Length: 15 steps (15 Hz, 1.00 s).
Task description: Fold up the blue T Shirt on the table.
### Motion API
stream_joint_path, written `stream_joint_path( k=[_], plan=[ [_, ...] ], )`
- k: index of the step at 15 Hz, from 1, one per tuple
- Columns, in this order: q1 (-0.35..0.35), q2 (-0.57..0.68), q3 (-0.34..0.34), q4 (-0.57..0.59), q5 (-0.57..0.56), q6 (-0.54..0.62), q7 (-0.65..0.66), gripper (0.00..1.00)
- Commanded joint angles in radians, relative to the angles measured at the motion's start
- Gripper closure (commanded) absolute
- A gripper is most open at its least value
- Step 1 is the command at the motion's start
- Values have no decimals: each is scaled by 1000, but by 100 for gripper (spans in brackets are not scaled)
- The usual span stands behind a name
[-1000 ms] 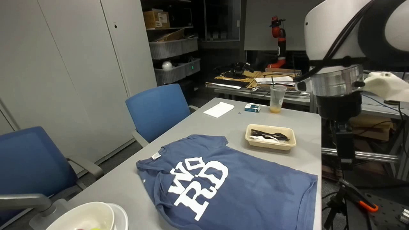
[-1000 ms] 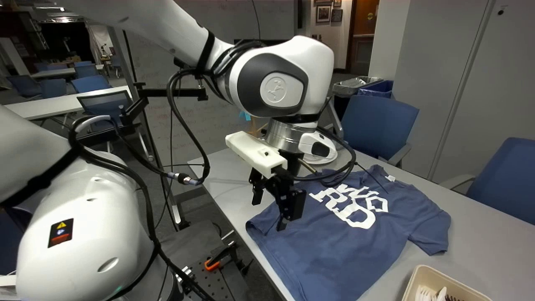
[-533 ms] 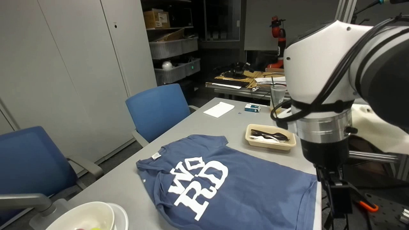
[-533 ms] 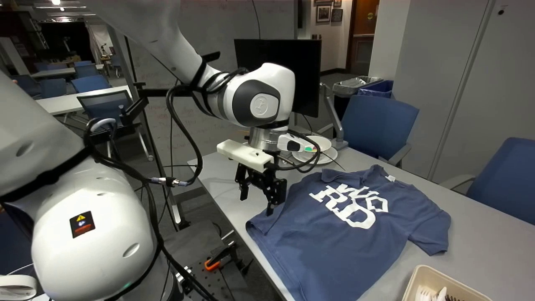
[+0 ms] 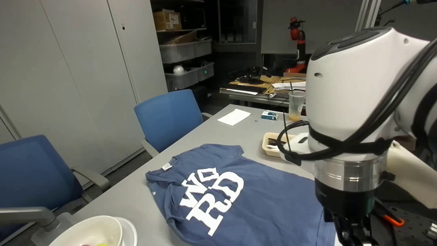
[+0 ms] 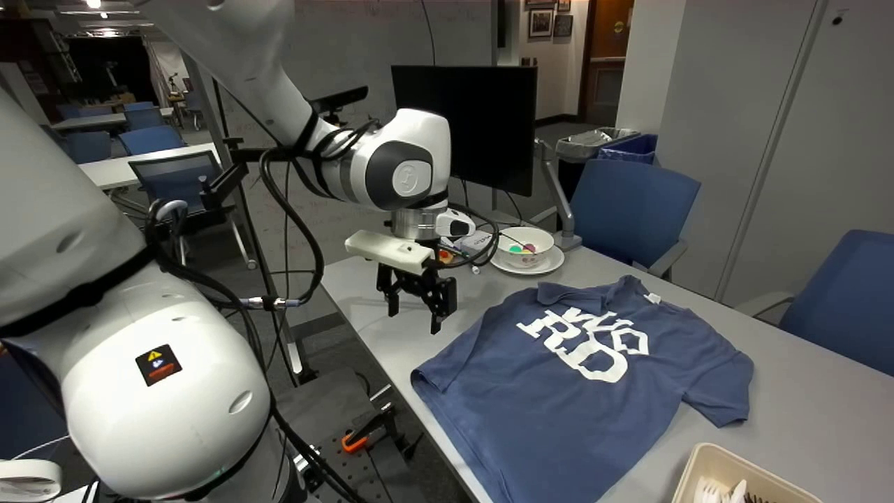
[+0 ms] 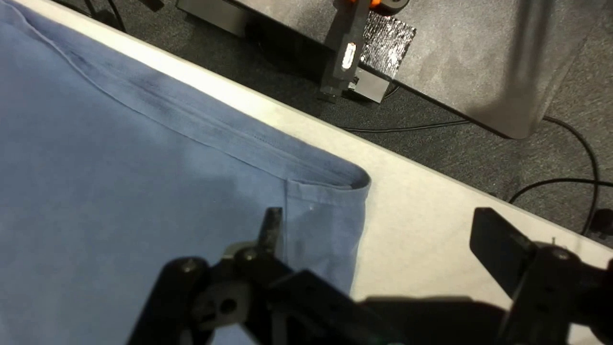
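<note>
The slate-blue cotton T-shirt (image 6: 552, 419) lies spread out and unfolded on the long rectangular table (image 6: 831, 412) with a smooth light grey-white top, its chest facing up to show 4 large white block letters (image 5: 233, 182): W, O, R and D. Its hem lies near the table's edge, and in the wrist view the hem corner curls into a small loop, a narrow strip of bare tabletop showing between cloth and edge. The collar, with its small white cloth tag (image 5: 167, 166), lies toward the opposite side, where 2 blue upholstered chairs (image 5: 169, 119) with grey armrests stand. The black 2-fingered gripper (image 7: 378, 215) hangs downward from the white-and-grey jointed arm (image 6: 426, 133), above the shirt's hem corner; its fingers (image 7: 498, 249) are wide apart, 1 seen over the cloth and the other over bare tabletop, with the corner between them. Near the shirt sits a pale tan rectangular tray (image 6: 719, 461) of black and white cutlery (image 6: 733, 492); on the shirt's other side, a round white bowl (image 6: 520, 260) holding small coloured objects (image 6: 529, 247) rests on a round white plate (image 6: 557, 260). In an exterior view, a clear plastic cup (image 5: 296, 102) with a little orange liquid (image 5: 294, 117), a small blue-and-white box (image 5: 269, 115) and a flat white sheet (image 5: 234, 117) are on the table, well apart from the shirt.
</note>
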Motion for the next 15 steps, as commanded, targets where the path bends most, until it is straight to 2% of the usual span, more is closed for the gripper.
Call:
stream_joint_path(
  k=[1,4,8,10,15],
  plan=[
    [-1,0,0,1,0,-2,0,0],
    [-16,39,-10,0,-17,39,-14,0],
    [-33,142,-30,-6,-36,180,-73,0],
    [-41,190,-42,-7,-24,245,-99,0],
    [-58,281,-55,-7,73,298,-164,0]
  ],
)
